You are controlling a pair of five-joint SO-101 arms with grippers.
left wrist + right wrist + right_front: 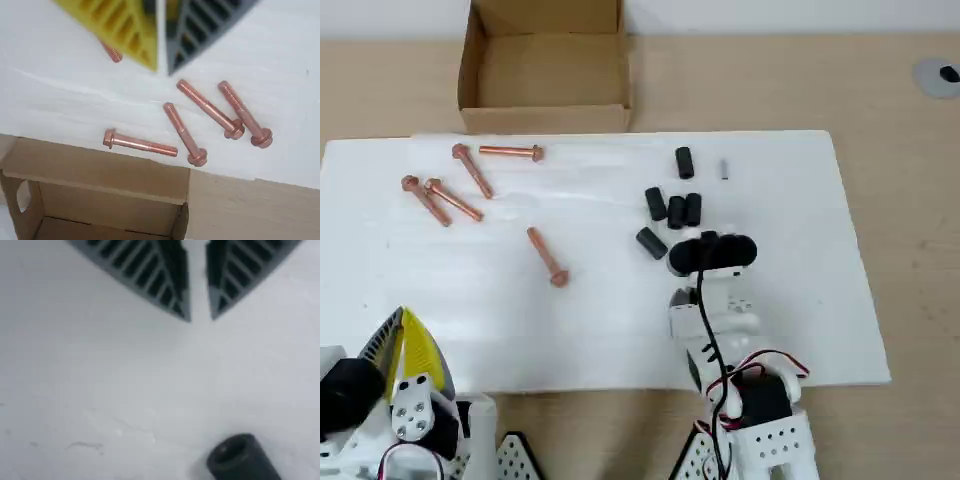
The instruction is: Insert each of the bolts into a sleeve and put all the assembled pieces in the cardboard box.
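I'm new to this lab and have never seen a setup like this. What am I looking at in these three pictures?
Two small robot arms sit side by side at a wooden table. One picture looks down from above. The other two come from cameras on each arm's wrist, so you see the left gripper and right gripper up close. On the white board lie five copper-coloured bolts and five short black sleeves, with an open cardboard box beyond its far edge. Neither gripper holds anything.

Five bolts (510, 152), five sleeves (684, 162), one box (542, 119).
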